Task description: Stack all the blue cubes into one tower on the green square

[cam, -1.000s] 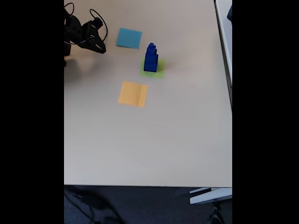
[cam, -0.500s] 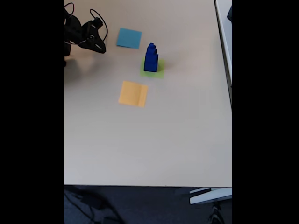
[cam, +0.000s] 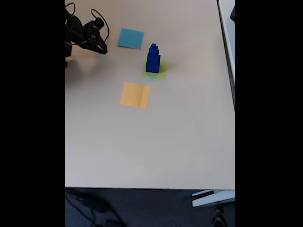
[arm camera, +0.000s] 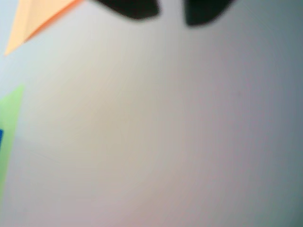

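— Fixed view first: where is the tower (cam: 152, 58)?

— It stands on the green square (cam: 162, 71), a stepped dark-blue stack, wide at the base and narrowing upward. The green paper peeks out around its foot, most of it on the right and near side in that view.

— And you?

— My gripper (cam: 100, 47) hangs over the bare table (cam: 156, 146), well to the left of the tower and apart from it. The light-blue square (cam: 130, 38) lies between me and the tower, a little farther back. The orange square (cam: 135, 95) lies nearer the camera than the tower, down and to its left.

— What does the wrist view give you?

— It is blurred. My two fingertips (arm camera: 137, 8) show as dark shapes at the top edge, with a gap of pale table between them. Nothing sits in that gap. How wide my jaws are, if open at all, I cannot say.

— Anything else there?

— A corner of the orange square (arm camera: 35, 19) at the upper left, and a strip of the green square (arm camera: 9, 127) at the left edge, with a sliver of blue touching it at the very border.
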